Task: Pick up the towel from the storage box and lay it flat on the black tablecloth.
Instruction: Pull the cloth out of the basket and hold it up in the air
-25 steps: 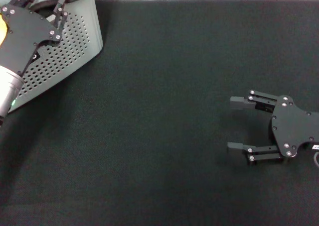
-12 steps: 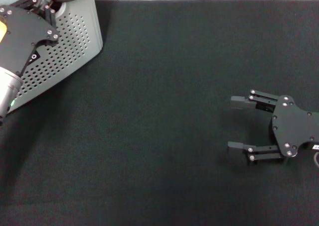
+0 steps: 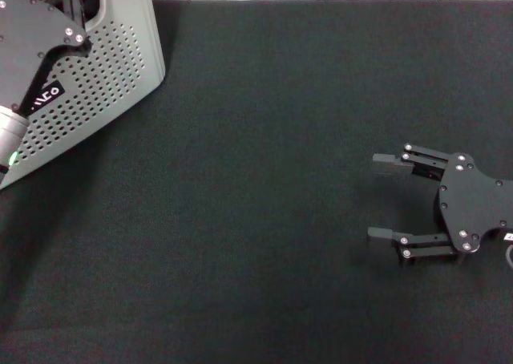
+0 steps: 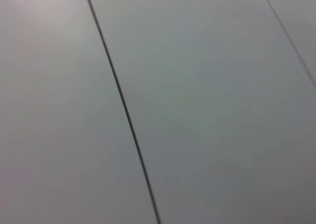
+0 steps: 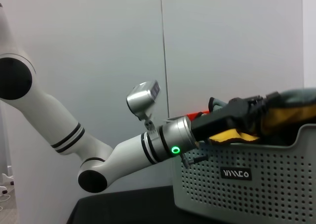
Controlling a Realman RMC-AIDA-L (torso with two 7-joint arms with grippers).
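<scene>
Right wrist view: left tool (image 5: 256, 108) gripping towel (image 5: 291, 113).

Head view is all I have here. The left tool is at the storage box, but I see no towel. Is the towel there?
Observer: Yes. The right wrist view shows the towel bulging above the rim of the storage box, yellow side out.
Operator: Is the left tool on it?
Observer: The left tool reaches in over the rim, with yellow folds under and beyond it.
Operator: Does the left wrist view help?
Observer: No, it shows only a pale panelled wall.
</scene>
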